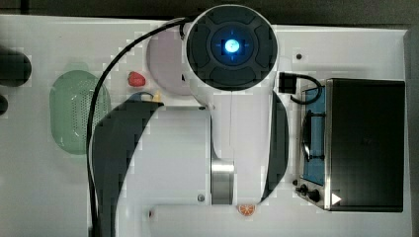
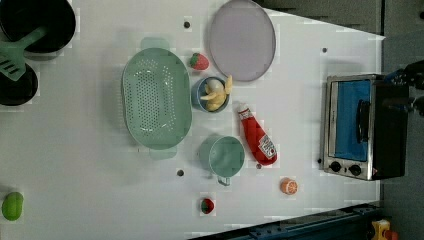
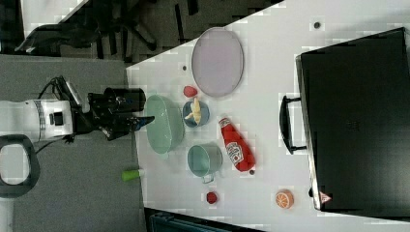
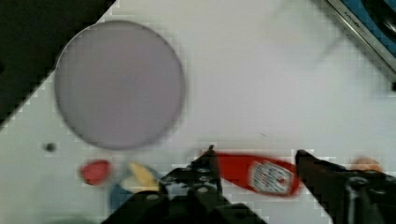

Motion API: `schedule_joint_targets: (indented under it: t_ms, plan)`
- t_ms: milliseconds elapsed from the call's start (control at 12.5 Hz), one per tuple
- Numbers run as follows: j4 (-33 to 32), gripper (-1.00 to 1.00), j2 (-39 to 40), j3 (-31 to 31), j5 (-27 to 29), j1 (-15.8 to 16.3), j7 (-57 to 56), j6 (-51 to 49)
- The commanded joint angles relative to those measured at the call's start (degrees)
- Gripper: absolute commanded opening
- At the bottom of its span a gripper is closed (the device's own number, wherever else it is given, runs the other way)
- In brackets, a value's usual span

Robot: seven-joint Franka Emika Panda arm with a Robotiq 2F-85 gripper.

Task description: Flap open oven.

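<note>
Oven place: we are seeing the oven (image 2: 362,127) standing at the left view's right edge of the counter (image 2: 75,165), its blue glass door shut and facing the other things.
Oven in other views: we are finding it at the top view's right (image 1: 365,143) and the right view's right (image 3: 358,121), and a corner of its silver frame and blue glass in the wrist view (image 4: 369,28).
Fingers: we are seeing the fingers (image 4: 256,156) standing apart with nothing between them; they are hanging above the counter, over a red ketchup bottle (image 4: 261,175).
Direction to the oven: we are judging that the oven lies well apart from the fingers, beyond the bottle and a stretch of bare counter; in the top view the arm's hand is sitting just to the left of the door.
Handle axis: we are reading the bar handle (image 3: 286,124) as running along the width of the door, standing proud of the glass, up and down in the right view.
Coming move: we are judging that the fingers need to cross to the handle and close across its bar, then swing the door outward and down.
Writing: we are noticing pale lettering on the oven frame in the wrist view and a label on the bottle, neither readable; a small warning triangle (image 3: 324,197) is showing on the oven top.
</note>
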Motion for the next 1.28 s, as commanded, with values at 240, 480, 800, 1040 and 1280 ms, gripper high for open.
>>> schedule_joint_targets:
  t_ms: [240,480,800,1040,1280]
  plan:
    - [-16.3,0.99,-24.5,-2.8,-0.9,-1.6,7.3,-10.7]
    - [-16.3,0.65,-24.5,-2.8,-0.9,-1.6,7.3,-10.7]
    - [-16.3,-0.32,-24.3,-3.1,-1.1,-1.8,7.3,-9.5]
    - [-17.1,-0.65,-23.0,-4.9,-1.5,-2.0,3.8,-4.8]
    - [-19.6,-0.65,-20.4,-8.8,-2.5,-2.7,-13.2,-0.8]
